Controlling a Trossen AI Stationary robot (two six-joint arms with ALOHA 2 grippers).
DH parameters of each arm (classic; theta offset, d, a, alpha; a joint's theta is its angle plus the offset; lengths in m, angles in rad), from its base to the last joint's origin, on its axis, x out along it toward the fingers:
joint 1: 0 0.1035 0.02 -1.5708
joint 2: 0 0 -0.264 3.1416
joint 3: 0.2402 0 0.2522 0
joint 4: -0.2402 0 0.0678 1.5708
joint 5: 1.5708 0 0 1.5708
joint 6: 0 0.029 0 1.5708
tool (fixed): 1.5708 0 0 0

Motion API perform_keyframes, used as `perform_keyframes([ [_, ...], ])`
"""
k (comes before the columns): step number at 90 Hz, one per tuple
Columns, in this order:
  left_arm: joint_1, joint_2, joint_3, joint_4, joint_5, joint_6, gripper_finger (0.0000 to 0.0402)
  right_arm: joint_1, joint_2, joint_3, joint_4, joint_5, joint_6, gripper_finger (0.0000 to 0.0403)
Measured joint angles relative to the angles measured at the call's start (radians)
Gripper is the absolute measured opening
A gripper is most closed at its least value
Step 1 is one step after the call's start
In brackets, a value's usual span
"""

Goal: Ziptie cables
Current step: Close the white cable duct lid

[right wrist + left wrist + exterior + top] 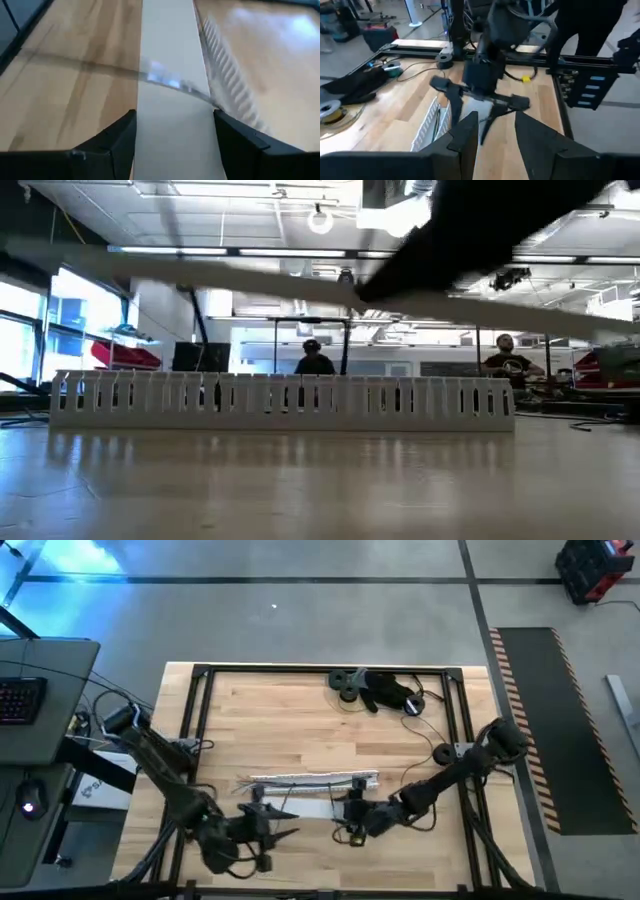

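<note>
We are holding the flat white strip [172, 60] by its edges in the right gripper, beside the slotted duct [310, 781]. Left gripper [492, 132], spread wide, is facing it. Cables: on the bench.

Right fingers [122, 137] gripping flat white strip [170, 60]; slotted duct [227, 70] beside.

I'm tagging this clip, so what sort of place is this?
Probably a robotics lab or workshop: a wooden bench in a black metal frame, a desk with a keyboard alongside, and people at workstations behind.
</note>
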Motion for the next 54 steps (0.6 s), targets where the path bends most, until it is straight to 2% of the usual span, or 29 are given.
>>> perform_keyframes([
  [16, -0.006, -0.041, 0.000, -0.247, -0.010, -0.194, 0.0092, -0.132, 0.003, 0.124, -0.130, -0.105, -0.089, 0.0205],
  [27, -0.006, -0.038, -0.009, -0.397, -0.021, -0.353, 0.0076, -0.218, 0.017, 0.142, -0.191, -0.223, -0.125, 0.0205],
  [48, -0.031, -0.037, -0.125, -0.452, -0.023, -0.588, 0.0041, -0.275, 0.017, 0.147, -0.247, -0.361, -0.122, 0.0205],
  [54, -0.039, -0.037, -0.159, -0.454, -0.022, -0.655, 0.0028, -0.274, 0.016, 0.147, -0.239, -0.369, -0.118, 0.0205],
])
